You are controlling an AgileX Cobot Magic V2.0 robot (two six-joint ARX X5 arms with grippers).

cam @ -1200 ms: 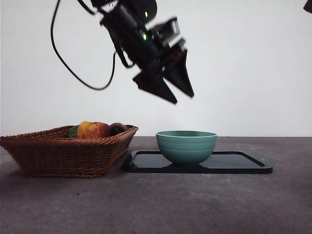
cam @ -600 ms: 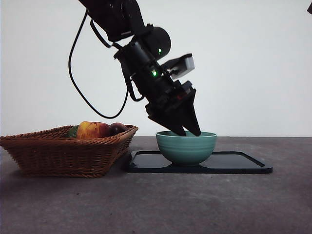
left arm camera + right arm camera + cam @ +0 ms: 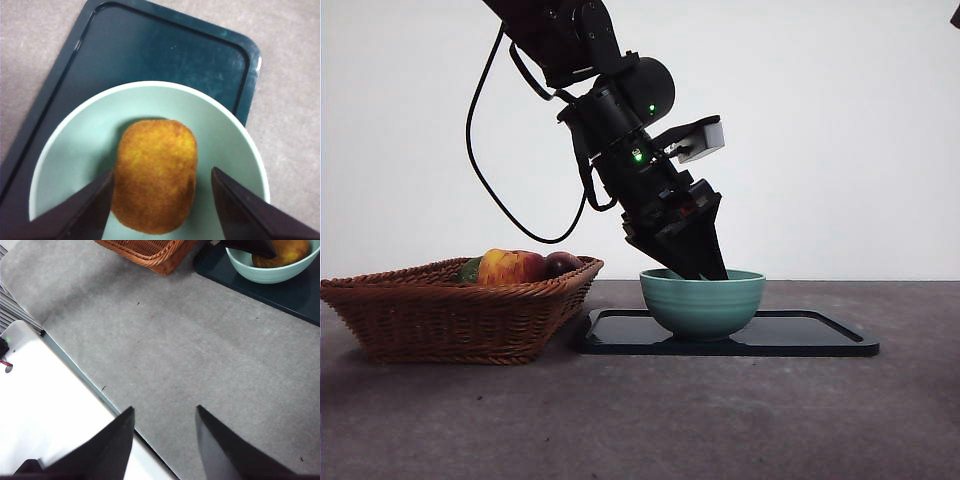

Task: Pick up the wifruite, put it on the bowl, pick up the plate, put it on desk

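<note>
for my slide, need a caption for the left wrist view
Left end effector open astride the wifruite in the bowl.

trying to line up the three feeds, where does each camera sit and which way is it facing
Front view: low at table height, looking level across the desk at the wicker basket, teal-green ceramic bowl and dark tray; the left arm reaches down.
Left wrist view: on the left arm, looking down into the bowl at the orange-brown wifruite; left gripper open around it.
Right wrist view: on the waiting right arm, facing bare desk; right gripper open.
Shared: all show bowl and tray.
</note>
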